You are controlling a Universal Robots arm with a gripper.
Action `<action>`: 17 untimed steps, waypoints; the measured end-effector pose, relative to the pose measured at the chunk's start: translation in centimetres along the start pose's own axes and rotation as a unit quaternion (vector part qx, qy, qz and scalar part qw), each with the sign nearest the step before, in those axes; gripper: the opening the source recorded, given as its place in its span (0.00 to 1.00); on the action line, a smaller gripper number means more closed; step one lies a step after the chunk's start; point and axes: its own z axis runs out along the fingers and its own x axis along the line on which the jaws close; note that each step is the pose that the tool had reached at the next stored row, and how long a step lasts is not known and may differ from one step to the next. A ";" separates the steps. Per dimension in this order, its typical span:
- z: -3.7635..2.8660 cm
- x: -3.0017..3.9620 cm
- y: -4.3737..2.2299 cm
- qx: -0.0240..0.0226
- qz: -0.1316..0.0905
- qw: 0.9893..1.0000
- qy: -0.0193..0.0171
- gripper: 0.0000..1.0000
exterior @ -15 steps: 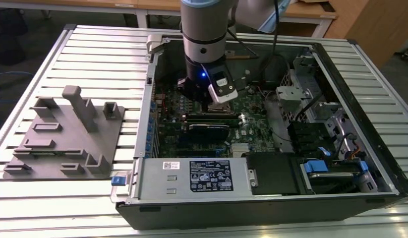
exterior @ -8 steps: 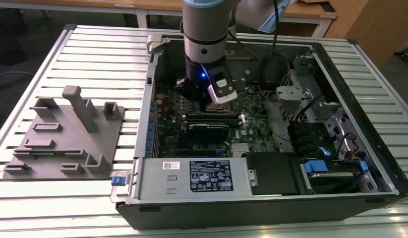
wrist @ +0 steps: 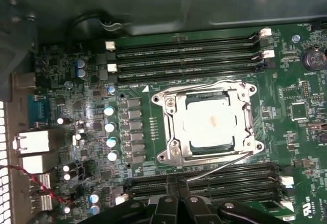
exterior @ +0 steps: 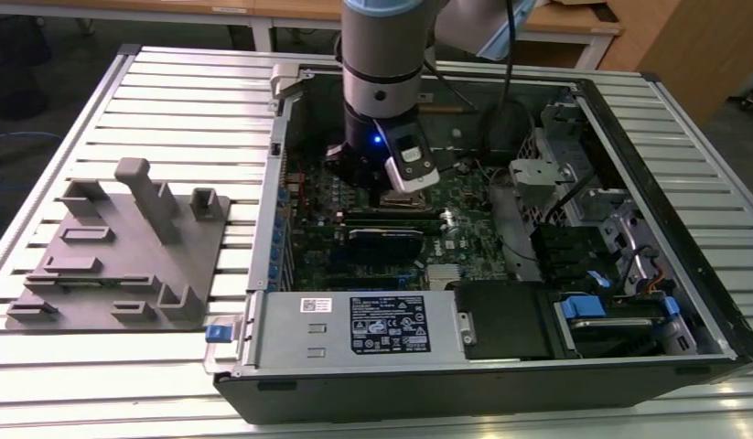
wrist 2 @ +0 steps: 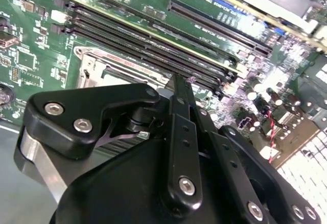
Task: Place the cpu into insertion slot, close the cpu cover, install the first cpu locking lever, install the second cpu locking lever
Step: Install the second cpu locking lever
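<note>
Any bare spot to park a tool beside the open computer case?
Yes: ribbed metal tabletop behind the grey moulded fixture tray, and the strip in front of it. Inside the case, the green motherboard is crowded, with the black pincer over the silver-rimmed socket.

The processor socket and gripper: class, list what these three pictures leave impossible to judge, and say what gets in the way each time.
- Exterior view: the socket is partly hidden behind the arm and its wrist camera.
- Second wrist view: much of the socket is covered by the gripper body.
- First wrist view: the chip face is washed out by glare, so its surface cannot be made out.
- First wrist view: the gripper is cut off by the picture's edge.
</note>
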 end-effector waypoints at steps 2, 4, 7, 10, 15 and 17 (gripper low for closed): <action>0.07 -0.18 0.02 0.000 0.000 1.000 0.000 0.11; 0.26 -0.18 0.01 0.000 0.000 1.000 0.000 0.11; 0.58 -0.12 -0.01 0.000 -0.002 1.000 0.000 0.11; 0.73 -0.08 -0.03 -0.003 -0.003 1.000 0.001 0.11; 0.95 0.26 -0.09 -0.004 -0.003 1.000 0.001 0.11; 1.10 0.50 -0.13 -0.004 -0.003 1.000 0.001 0.11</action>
